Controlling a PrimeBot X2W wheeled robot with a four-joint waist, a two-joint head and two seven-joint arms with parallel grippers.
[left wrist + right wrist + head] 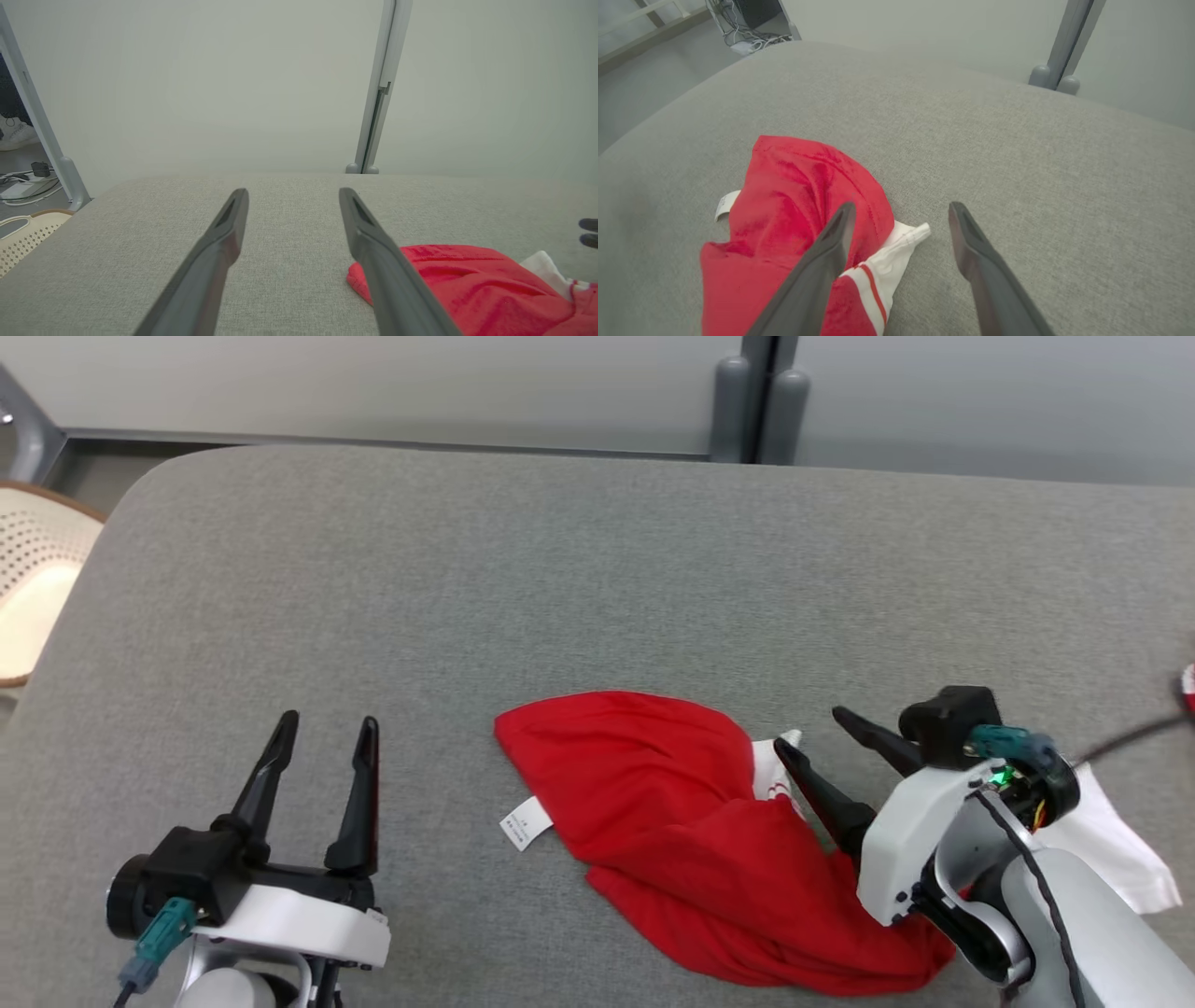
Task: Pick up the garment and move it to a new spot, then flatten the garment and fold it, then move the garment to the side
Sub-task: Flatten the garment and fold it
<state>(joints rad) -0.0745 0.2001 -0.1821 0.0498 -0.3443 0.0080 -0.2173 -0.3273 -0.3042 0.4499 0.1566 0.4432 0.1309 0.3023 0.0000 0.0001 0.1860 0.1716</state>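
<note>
I am poising my right pincer (808, 728), wide open and empty, at the right edge of the garment (672, 803) for a grab. The garment is lying well right of my left pincer (330, 720), which is also open and empty.

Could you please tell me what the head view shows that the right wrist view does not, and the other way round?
Head view: the open left claw, a cream perforated basket at the left edge, and white cloth beside the right forearm. Right wrist view: cables and a dark box on the floor. Both: the red garment, its white label, the grey table, the grey posts, and the open right claw at the garment's edge.
</note>
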